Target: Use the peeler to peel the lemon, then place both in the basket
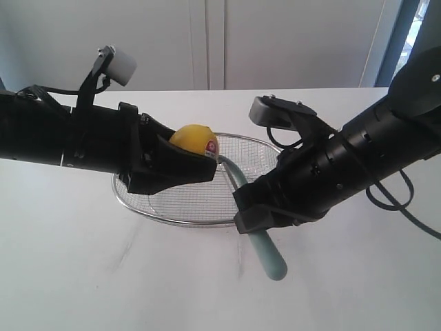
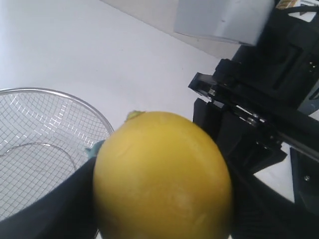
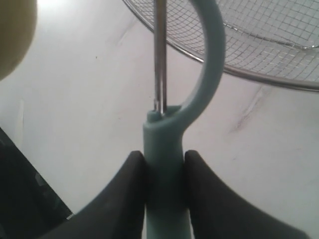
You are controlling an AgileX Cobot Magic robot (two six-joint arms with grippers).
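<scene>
White tabletop [image 1: 62,276], nothing fancy: right tool [image 3: 164,167] clamps the peeler [image 3: 162,132] by its handle, long axis pointing at the lemon [image 1: 193,138], blade end just beside its sticker [image 1: 211,146] side; left tool [image 1: 196,157] grips the lemon above the basket [image 1: 172,218].

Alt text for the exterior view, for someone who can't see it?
The left gripper holds the lemon by the basket; the right gripper holds the peeler, its head close beside the lemon. Everything is over a white table.
</scene>
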